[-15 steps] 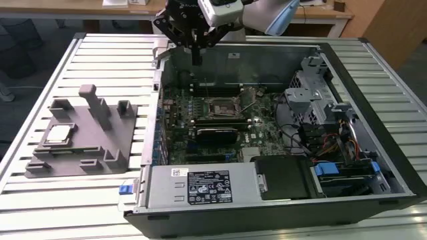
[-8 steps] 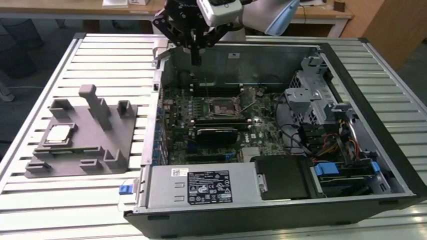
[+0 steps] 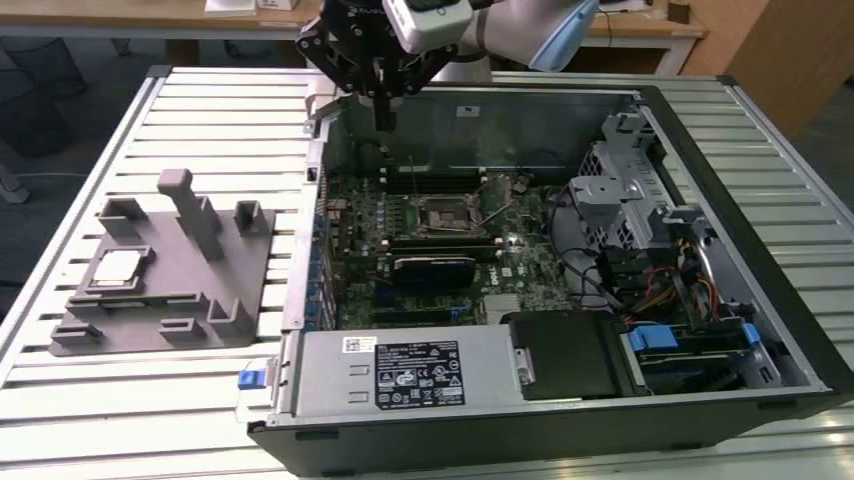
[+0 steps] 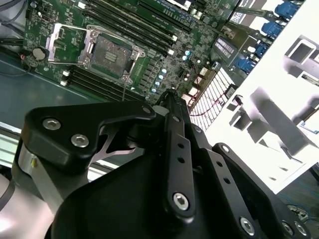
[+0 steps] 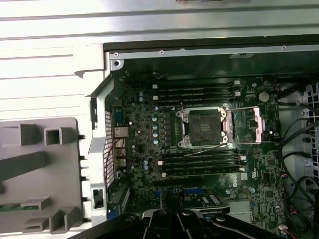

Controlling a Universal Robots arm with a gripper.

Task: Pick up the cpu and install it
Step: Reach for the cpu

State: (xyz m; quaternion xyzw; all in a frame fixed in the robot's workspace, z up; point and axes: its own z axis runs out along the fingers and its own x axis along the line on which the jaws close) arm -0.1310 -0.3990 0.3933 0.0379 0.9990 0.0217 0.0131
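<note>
The cpu [image 3: 118, 268], a small square chip with a silver top, lies flat on the grey fixture block [image 3: 160, 275] at the exterior view's left, outside the computer case. My gripper [image 3: 384, 122] hangs above the far edge of the open case, well away from the cpu, with its fingers together and nothing between them. Both wrist views show the fingertips [image 4: 170, 98] [image 5: 172, 205] pressed together. The motherboard socket [image 3: 441, 213] [image 4: 110, 52] [image 5: 203, 124] sits empty, and its metal frame [image 5: 259, 122] is flipped open to one side.
The open computer case [image 3: 694, 150] lies on a slatted metal table [image 3: 200, 110]. Its walls rise around the motherboard. Memory slots [image 5: 199, 92] flank the socket. A drive cage and cables [image 3: 641, 240] fill the exterior view's right. The fixture has upright posts [image 3: 187, 205].
</note>
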